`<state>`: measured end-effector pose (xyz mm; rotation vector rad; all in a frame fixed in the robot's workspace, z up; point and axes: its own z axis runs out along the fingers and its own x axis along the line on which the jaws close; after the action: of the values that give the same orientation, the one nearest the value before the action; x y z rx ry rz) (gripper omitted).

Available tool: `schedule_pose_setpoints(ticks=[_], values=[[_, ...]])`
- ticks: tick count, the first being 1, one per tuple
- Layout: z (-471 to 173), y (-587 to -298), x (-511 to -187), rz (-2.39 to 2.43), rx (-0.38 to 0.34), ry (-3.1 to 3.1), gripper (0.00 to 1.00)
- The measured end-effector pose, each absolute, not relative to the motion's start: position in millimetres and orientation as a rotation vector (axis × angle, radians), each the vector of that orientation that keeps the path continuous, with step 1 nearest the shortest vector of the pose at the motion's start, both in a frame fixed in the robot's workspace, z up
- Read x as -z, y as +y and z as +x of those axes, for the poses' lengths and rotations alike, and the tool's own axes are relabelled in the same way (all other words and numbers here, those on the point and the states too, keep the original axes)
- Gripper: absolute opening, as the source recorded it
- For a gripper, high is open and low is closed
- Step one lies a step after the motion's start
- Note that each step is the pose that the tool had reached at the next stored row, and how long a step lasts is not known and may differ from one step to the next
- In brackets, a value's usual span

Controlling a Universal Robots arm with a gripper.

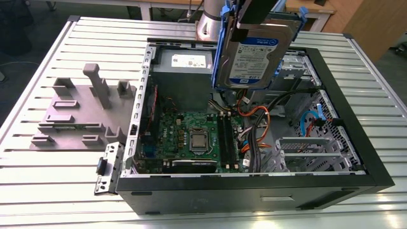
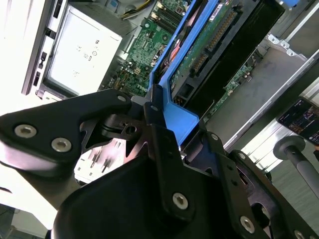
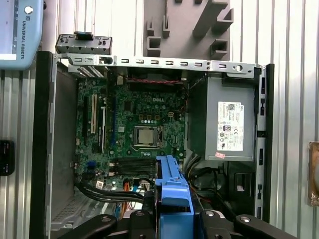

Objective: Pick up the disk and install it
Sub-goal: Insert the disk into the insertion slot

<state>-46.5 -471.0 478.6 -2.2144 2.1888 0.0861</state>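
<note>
Status: the gripper (image 1: pixel 257 13) has its fingers (image 2: pixel 162 144) clamped tight on the blue rail frame of the disk (image 1: pixel 253 55). The disk hangs upright, clear of every surface, with its label face showing in the exterior view. It sits over the far part of the open computer case (image 1: pixel 376 168), just beside the grey power supply (image 1: pixel 183 67). The motherboard (image 3: pixel 134 124) lies exposed below. The case stands on the slatted tabletop (image 1: pixel 38 181). A grey fixture (image 1: pixel 76 112) lies toward the tabletop's edge on the exterior view's left.
</note>
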Motion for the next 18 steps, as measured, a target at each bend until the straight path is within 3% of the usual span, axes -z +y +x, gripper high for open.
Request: schedule_pose_setpoints(ticks=[18], values=[[-46.4,-507.2,-476.4,-2.214,-0.086,2.189,0.37]])
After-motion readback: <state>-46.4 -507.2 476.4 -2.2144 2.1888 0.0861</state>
